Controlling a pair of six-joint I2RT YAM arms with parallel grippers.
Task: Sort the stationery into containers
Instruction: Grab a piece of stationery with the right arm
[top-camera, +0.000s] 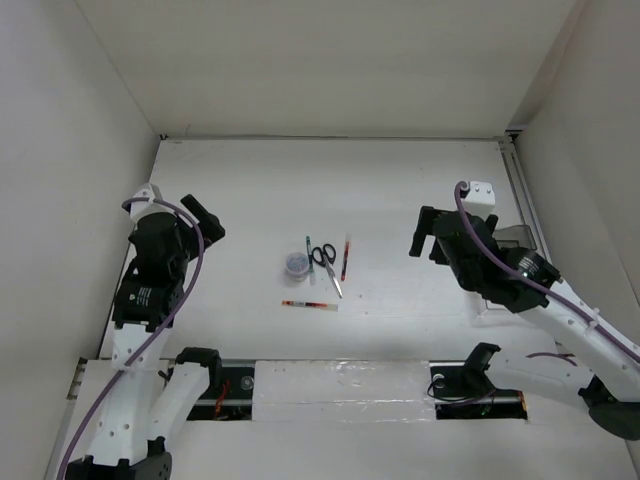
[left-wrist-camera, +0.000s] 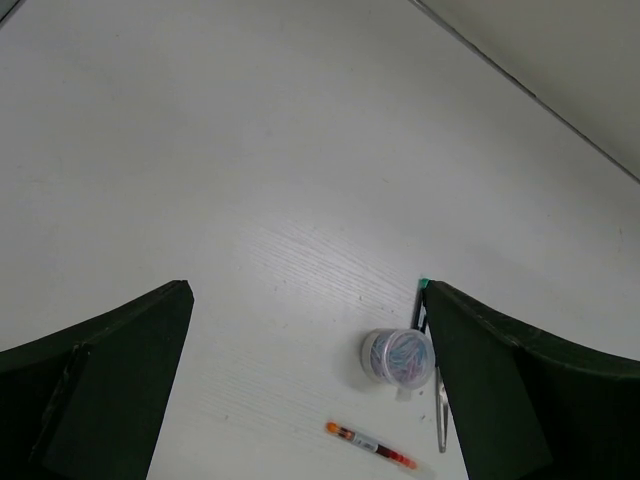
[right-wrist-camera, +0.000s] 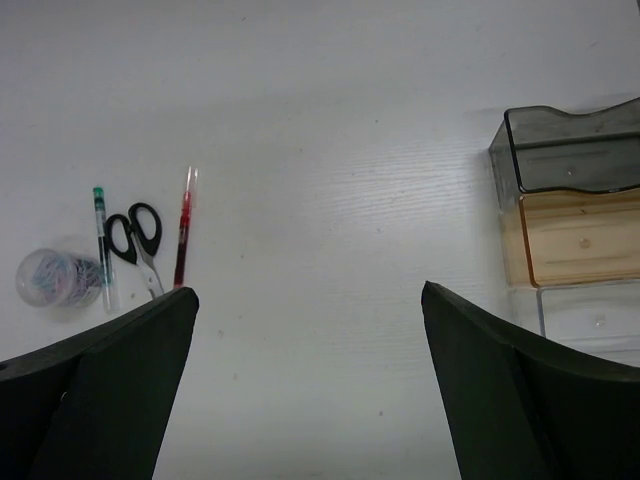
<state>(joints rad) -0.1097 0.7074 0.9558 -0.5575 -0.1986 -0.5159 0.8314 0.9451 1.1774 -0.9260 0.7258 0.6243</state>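
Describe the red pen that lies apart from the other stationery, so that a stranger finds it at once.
On the white table, find the small cluster of stationery in the middle. The red pen lies just nearer the table's front edge than the scissors and the round tub. It alone lies crosswise, left to right; the other red pen and the green pen run from near to far.

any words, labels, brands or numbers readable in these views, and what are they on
None can be read in any view.
Pale mark on the left arm, top view: too small to read.
Near red pen: barrel blurred, nothing legible.
Green pen, scissors, round tub, containers: no print visible.
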